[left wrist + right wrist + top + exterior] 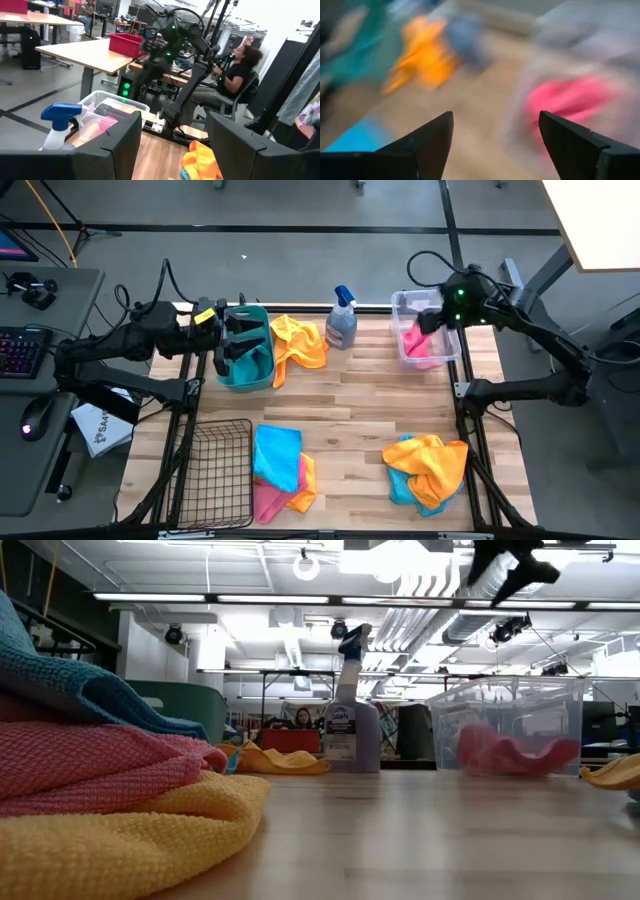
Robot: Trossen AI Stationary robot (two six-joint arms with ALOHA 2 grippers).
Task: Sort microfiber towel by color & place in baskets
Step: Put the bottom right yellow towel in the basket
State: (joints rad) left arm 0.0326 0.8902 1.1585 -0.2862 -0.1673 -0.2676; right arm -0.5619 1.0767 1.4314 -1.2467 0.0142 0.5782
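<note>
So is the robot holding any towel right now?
No. Both the left gripper and right gripper are open with nothing between their fingers. The pink towel lies in the clear bin.

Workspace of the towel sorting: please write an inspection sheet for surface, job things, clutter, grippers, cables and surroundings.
Surface: wooden table, bare in the middle.
Job's things: teal tub with an orange towel draped beside it; clear bin holding a pink towel; black wire basket with no towel in it; blue, pink and orange pile next to it; orange and blue pile at the near right.
Clutter: spray bottle between tub and bin.
Grippers: left gripper open over the teal tub; right gripper open above the clear bin.
Cables: black cables at the arm bases, off the table.
Surroundings: seated person behind the table; keyboard on a side desk.
</note>
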